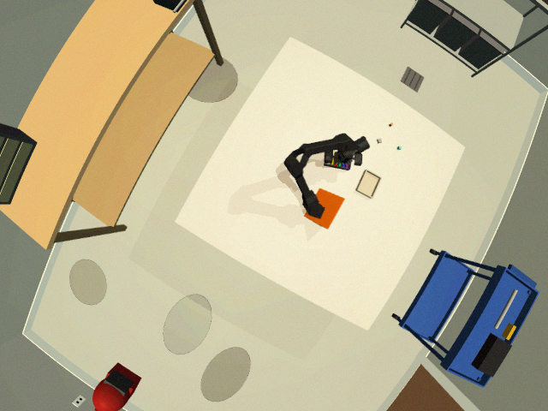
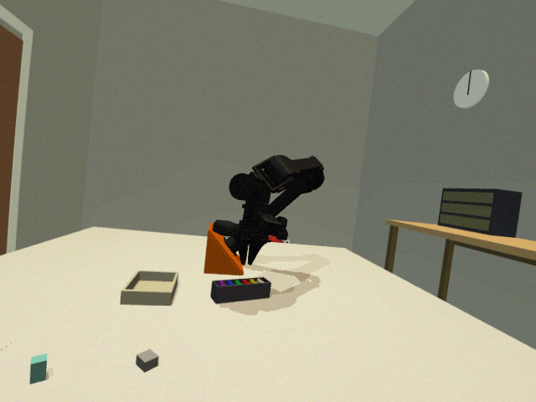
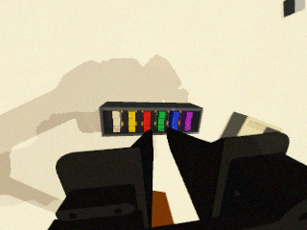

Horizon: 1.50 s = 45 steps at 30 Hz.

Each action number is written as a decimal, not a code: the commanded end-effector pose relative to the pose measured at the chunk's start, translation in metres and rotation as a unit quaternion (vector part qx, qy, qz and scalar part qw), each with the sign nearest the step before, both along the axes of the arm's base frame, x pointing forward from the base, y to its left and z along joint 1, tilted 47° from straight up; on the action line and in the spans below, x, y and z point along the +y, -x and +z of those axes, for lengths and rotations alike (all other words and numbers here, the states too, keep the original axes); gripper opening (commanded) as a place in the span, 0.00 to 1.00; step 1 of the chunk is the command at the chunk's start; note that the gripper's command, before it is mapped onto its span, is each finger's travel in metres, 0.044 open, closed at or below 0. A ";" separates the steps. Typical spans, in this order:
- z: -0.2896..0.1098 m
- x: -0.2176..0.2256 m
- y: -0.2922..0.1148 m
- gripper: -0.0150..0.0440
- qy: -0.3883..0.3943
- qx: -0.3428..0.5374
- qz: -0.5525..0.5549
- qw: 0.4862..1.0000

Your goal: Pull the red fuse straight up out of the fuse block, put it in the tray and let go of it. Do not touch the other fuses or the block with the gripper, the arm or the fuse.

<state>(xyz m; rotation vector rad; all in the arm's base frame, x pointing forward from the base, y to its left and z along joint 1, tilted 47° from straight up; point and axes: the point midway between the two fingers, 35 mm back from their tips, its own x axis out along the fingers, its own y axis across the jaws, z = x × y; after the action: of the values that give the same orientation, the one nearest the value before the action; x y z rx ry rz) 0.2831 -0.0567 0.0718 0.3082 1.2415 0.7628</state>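
Note:
The dark fuse block (image 2: 239, 294) (image 1: 338, 167) (image 3: 151, 105) lies on the table and holds a row of coloured fuses. The red fuse (image 3: 147, 121) (image 2: 245, 281) stands seated in its slot, third from the left in the wrist view, between a yellow fuse and a green one. My gripper (image 2: 247, 260) (image 3: 158, 133) hangs a short way above the block with its fingers pointing down. The fingers stand narrowly apart with nothing between them. They touch neither fuses nor block. The beige tray (image 2: 146, 298) (image 1: 360, 180) (image 3: 232, 126) sits empty beside the block.
The arm's orange wedge base (image 2: 219, 260) (image 1: 330, 205) stands just behind the block. A grey cube (image 2: 146, 359) (image 1: 379, 140) (image 3: 292, 7) and a teal block (image 2: 38, 368) (image 1: 399, 147) lie farther out on the table. A tiny orange piece (image 1: 390, 124) lies beyond them.

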 end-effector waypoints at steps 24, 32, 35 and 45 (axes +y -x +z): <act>-0.016 0.020 0.004 0.38 -0.040 0.040 -0.028 0.998; -0.021 0.025 0.003 0.38 -0.041 0.040 -0.028 0.998; -0.023 0.028 0.003 0.38 -0.041 0.040 -0.028 0.998; -0.027 0.032 0.002 0.38 -0.041 0.040 -0.028 0.998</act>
<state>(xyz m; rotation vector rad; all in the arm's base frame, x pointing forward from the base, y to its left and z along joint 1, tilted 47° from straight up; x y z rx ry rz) 0.2821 -0.0267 0.0462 0.4339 1.2700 0.7589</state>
